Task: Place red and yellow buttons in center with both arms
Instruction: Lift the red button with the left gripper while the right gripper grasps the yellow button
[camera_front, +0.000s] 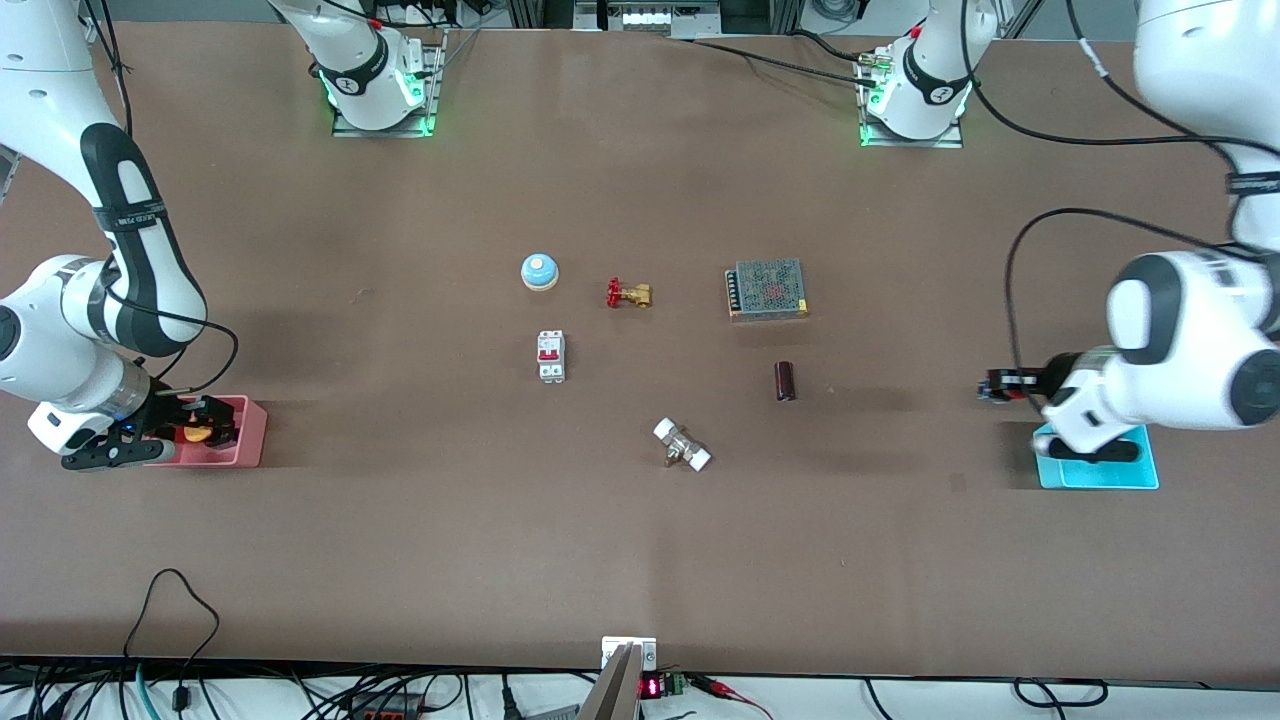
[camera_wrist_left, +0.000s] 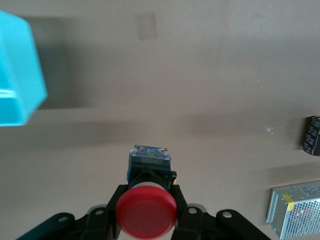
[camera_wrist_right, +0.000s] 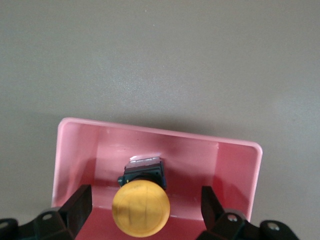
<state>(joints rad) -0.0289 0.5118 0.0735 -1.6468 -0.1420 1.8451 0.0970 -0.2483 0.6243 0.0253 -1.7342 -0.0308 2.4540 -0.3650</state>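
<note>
— Nearest the front camera you have the white-capped fitting (camera_front: 682, 445) on the bench (camera_front: 400, 560). Where's your red button?

— Your left pincer (camera_wrist_left: 146, 220) is clenched on the red button (camera_wrist_left: 146, 211), carried in the air just off the cyan tray (camera_front: 1098, 470) at the left arm's end, over bare bench.

— And your yellow one?

— The yellow button (camera_wrist_right: 140, 207) sits in the pink bin (camera_wrist_right: 160, 165) at the right arm's end. Your right pincer (camera_wrist_right: 141, 205) straddles it, fingers (camera_wrist_right: 77, 206) spread wide, not touching the cap.

— The center?

— You've a circuit breaker (camera_front: 551, 356), a blue bell (camera_front: 539, 270), a brass valve (camera_front: 628, 294), a power supply (camera_front: 767, 289) and a dark capacitor (camera_front: 785, 381) there.
</note>
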